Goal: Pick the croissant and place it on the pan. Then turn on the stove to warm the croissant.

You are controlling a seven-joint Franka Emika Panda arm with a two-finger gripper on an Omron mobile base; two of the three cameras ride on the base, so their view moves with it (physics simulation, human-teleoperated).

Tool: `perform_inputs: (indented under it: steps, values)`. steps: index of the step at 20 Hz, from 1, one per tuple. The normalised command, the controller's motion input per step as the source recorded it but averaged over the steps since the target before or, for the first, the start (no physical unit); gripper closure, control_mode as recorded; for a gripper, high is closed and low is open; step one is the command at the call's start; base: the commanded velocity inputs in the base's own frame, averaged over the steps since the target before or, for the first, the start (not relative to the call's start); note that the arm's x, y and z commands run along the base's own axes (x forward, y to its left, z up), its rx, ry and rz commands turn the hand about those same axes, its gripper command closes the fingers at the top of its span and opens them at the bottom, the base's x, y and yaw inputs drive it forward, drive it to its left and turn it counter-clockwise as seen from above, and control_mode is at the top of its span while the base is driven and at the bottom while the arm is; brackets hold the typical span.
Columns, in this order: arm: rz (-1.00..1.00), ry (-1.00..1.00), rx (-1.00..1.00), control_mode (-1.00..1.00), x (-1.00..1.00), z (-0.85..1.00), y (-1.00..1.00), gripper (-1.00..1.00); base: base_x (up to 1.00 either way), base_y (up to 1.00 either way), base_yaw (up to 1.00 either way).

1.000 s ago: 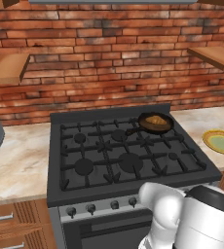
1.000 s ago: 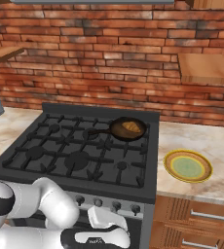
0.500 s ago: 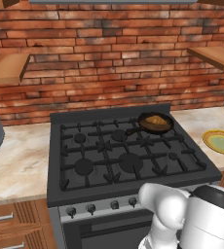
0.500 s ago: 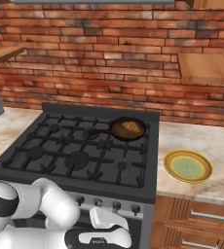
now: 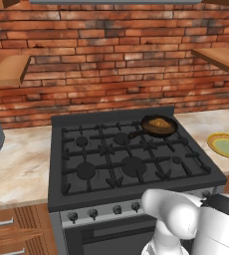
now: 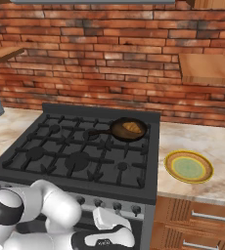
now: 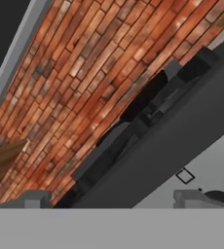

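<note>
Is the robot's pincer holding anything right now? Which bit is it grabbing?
Nothing. The pincer is open and empty, down by the stove front. The croissant sits in the pan.

I'm seeing the arm (image 5: 186, 224) blocking part of the stove's (image 5: 131, 159) front and some of its knobs. The plate (image 5: 227, 145) is running off the left base view's right edge. The croissant (image 6: 130, 127) is looking too small for detail.

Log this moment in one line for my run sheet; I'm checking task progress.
croissant: in pan | pan: on stove, back right burner | gripper: open, empty, low before knobs | flame: none seen | next: turn knob
</note>
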Motion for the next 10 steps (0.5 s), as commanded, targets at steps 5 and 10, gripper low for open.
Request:
perform_inputs:
  steps: [5,10]
  values:
    - [0.00,0.00,0.00,-1.00,0.08,-0.21,0.00,-1.00,0.00,0.00,0.00]
    - [0.00,0.00,0.00,-1.00,0.06,-0.15,-0.06,-1.00,0.00,0.00,0.00]
